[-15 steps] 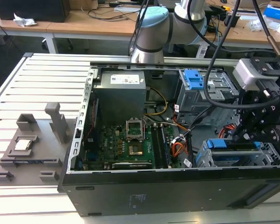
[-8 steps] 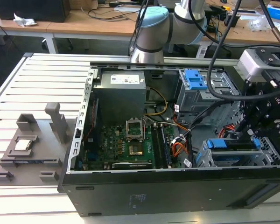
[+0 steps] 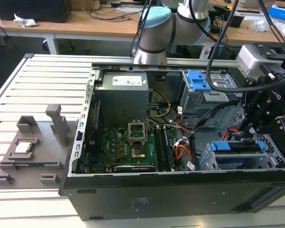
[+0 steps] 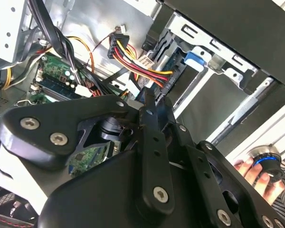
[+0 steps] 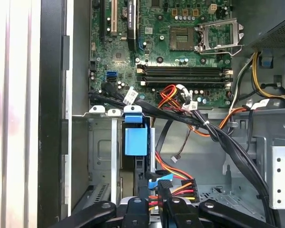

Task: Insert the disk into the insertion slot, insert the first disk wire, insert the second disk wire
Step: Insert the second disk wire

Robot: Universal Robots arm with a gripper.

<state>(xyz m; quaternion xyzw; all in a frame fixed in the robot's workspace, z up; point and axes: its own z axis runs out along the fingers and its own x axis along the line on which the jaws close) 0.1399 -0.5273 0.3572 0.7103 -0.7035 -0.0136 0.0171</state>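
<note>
We see the open case (image 3: 133, 156) lying on its side on the slatted table (image 3: 33, 85), so that its inside faces up and the arm (image 3: 180, 19) can reach down from above. The board (image 3: 128, 145) covers the floor of the case at the exterior view's left, with the tall bay (image 3: 199, 92) and its blue latch behind. At the exterior view's right, near the front wall, sits the slot (image 3: 213, 164), low and perforated, and the disk (image 3: 237, 147) already rests in it: its blue frame shows along the top, seated level within the cage, which we judge puts the first step behind us. The gripper (image 3: 254, 126) hangs just above the disk's rear end, where the connectors face the cables. In the first wrist view the gripper (image 5: 154, 209) points straight at a bundle of red, yellow and black wires (image 5: 173, 183) ending in a plug (image 5: 159, 183) beside the disk's blue tab (image 5: 135, 140). The fingers (image 5: 178, 209) stand part open beside the plug, not yet clamping it, so we take it that a disk wire is still to be seated.
</note>
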